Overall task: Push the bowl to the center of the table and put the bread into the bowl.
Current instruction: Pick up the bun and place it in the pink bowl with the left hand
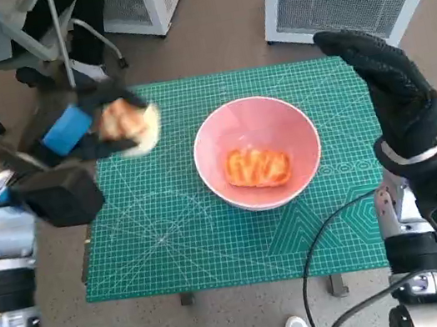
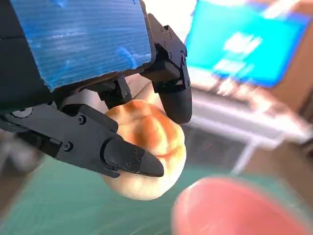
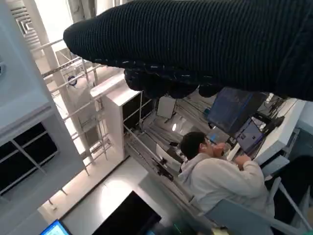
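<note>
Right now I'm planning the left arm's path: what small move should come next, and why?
Probably carry the bread roll sideways over the pink bowl: the left hand grips it above the mat, beside the bowl, which already sits near mid-table.

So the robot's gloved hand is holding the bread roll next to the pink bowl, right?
Not quite. The left hand, the one with blue tape, holds the bread roll beside the pink bowl. The gloved right hand holds nothing. The head view shows it.

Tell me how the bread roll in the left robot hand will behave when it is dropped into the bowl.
The bread roll looks rounded and puffy, so probably light and soft. Held by the left robot hand, it may roll a little inside the pink bowl, likely coming to rest against the orange bread already there.
</note>
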You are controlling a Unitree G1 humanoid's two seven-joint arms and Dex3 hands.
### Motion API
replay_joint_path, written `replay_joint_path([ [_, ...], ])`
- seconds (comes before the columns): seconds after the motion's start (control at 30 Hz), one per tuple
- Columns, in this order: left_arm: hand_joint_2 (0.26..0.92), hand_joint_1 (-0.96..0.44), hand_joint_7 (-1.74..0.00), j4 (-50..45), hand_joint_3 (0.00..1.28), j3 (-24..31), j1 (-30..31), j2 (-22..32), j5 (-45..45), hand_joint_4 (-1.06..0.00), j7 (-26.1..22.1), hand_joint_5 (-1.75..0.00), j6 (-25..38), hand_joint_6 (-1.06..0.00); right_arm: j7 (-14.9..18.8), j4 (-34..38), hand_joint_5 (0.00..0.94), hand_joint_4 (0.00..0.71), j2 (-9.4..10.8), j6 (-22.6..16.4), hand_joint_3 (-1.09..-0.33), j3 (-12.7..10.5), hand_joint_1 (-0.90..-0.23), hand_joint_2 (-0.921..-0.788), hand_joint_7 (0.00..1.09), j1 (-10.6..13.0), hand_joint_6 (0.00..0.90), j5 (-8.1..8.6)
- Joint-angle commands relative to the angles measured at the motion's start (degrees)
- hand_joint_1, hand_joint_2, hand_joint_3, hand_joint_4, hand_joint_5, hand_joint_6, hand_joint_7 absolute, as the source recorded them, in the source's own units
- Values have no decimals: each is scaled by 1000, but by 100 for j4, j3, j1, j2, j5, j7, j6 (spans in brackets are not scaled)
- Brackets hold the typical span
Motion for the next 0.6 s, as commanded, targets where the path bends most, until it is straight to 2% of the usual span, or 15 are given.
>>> replay_joint_path([
  [0.03,920,1,-1193,-116,72,-301,-384,-410,137,-694,8,-1145,29,-611,-17,109,0,304,20,38,-704,20,-552,-921,535,12,85,-34],
  [0.3,921,1,-1202,483,74,-801,-896,-982,375,-673,0,-1141,-79,-626,-4,45,0,285,50,47,-701,61,-549,-921,517,32,85,-27],
  [0.53,921,0,-1259,1458,110,-1166,-1244,-1403,574,-650,-57,-1169,-190,-567,1,-66,0,278,19,78,-704,71,-538,-921,500,96,85,-9],
  [0.6,921,0,-1303,1828,145,-1253,-1359,-1535,595,-605,-130,-1204,-165,-534,-3,-102,0,278,6,93,-704,66,-538,-921,497,121,85,-9],
])
